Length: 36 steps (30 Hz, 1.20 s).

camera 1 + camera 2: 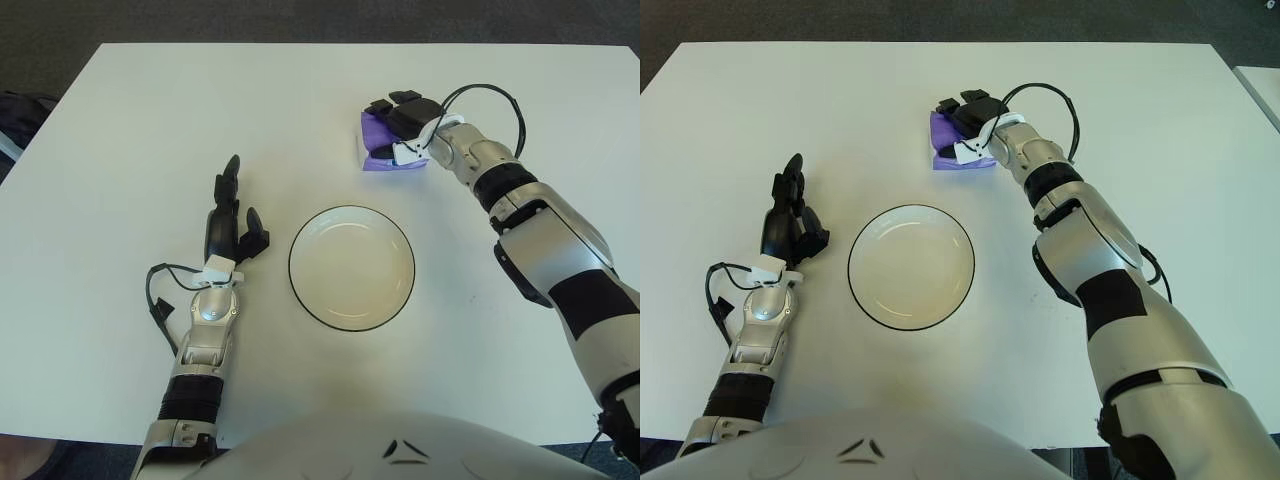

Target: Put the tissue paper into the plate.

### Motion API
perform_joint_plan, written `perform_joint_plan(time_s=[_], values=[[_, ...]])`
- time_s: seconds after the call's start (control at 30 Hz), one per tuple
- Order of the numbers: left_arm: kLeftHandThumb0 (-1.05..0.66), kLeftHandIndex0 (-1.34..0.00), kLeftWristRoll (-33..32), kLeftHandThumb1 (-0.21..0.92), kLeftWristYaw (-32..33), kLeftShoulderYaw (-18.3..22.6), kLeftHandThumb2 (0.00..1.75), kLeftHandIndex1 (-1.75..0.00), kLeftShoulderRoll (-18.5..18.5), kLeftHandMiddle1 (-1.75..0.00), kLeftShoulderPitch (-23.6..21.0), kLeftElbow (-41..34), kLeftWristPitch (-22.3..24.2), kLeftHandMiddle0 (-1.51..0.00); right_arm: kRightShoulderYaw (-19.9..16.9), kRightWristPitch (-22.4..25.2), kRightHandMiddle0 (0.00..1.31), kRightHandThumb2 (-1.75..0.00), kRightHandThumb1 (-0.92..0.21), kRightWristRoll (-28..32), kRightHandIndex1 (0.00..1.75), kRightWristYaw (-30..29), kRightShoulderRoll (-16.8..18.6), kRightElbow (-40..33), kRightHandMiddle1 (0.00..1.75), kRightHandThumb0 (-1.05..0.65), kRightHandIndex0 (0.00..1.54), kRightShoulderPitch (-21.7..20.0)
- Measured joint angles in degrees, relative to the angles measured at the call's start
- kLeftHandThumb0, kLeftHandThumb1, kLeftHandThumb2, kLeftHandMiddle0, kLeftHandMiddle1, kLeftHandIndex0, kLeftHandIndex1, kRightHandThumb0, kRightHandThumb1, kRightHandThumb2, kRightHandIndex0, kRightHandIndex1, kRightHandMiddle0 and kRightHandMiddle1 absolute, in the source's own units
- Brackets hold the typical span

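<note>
Tissue: the small purple tissue-paper pack (382, 148) sits on the far part of the bench, beyond the plate and well apart from it; the right hand covers much of its top, so only the purple left and near sides show.
Right hand: the black three-fingered right hand (402, 122) is down on the pack, fingers (379, 106) curled over its top and far edge, and there's the thumb at the near side — it's got hold of the tissue.
Plate: the round white plate with a thin black rim (352, 325) is in the middle of the bench, nothing in it.
Left hand: the left hand (232, 217) shows left of the plate, fingers long and relaxed, holding nothing.
Bench: the white bench (130, 120) carries everything; its near edge is hidden behind the robot's body.
</note>
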Motion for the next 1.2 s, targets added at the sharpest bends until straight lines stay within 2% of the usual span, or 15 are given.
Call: perform_joint_plan(time_s=[0.1, 0.13, 0.17, 0.2, 0.3, 0.43, 0.73, 1.2], values=[[-0.71, 0.00, -0.2, 0.92, 0.0, 0.1, 1.01, -0.41, -0.1, -0.01, 0.2, -0.1, 0.6, -0.14, -0.9, 0.5, 0.15, -0.62, -0.50, 0.9, 1.47, -0.8, 0.4, 0.0, 1.70, -0.71, 0.41, 0.5], [-0.72, 0.00, -0.2, 0.92, 0.0, 0.1, 1.01, -0.41, -0.1, -0.01, 0.2, -0.2, 0.7, -0.15, -1.2, 0.6, 0.21, -0.71, -0.43, 1.3, 1.57, -1.5, 0.5, 0.0, 1.72, -0.64, 0.48, 0.8], [-0.72, 0.00, -0.2, 0.92, 0.0, 0.1, 1.01, -0.41, -0.1, -0.01, 0.3, -0.2, 0.8, -0.15, -1.4, 0.8, 0.23, -0.75, -0.40, 1.4, 1.61, -2.4, 0.6, -0.1, 1.72, -0.61, 0.50, 1.2], [-0.72, 0.00, -0.2, 0.92, 0.0, 0.2, 1.01, -0.41, -0.1, -0.01, 0.4, -0.3, 1.0, -0.15, -1.6, 0.9, 0.34, -1.00, -0.31, 1.6, 1.59, -3.5, 0.7, -0.2, 1.73, -0.39, 0.61, 1.5], [-0.73, 0.00, -0.1, 0.92, 0.0, 0.2, 1.02, -0.42, -0.1, -0.01, 0.6, -0.5, 1.5, -0.15, -2.1, 1.1, 0.49, -1.35, -0.16, 2.0, 1.60, -6.6, 1.0, -0.6, 1.74, -0.13, 0.74, 2.4], [-0.73, 0.00, 0.1, 0.92, 0.0, 0.2, 1.03, -0.42, 0.0, -0.01, 0.8, -0.6, 1.9, -0.15, -2.7, 1.3, 0.60, -1.55, -0.05, 2.4, 1.60, -9.8, 1.6, -1.1, 1.75, -0.03, 0.84, 3.3], [-0.73, 0.00, 0.1, 0.92, 0.0, 0.2, 1.04, -0.42, 0.0, -0.01, 0.9, -0.7, 2.4, -0.15, -6.1, 0.6, 0.70, -1.72, 0.09, 5.9, 1.58, -15.5, 3.5, -1.3, 1.75, 0.00, 0.96, 5.0], [-0.73, 0.00, 0.2, 0.92, 0.1, 0.2, 1.03, -0.44, 0.0, -0.01, 0.9, -0.7, 2.4, -0.15, -8.1, -3.2, 0.69, -1.75, 0.08, 7.0, 1.67, -19.7, 3.7, -1.0, 1.75, 0.00, 0.92, 6.4]])
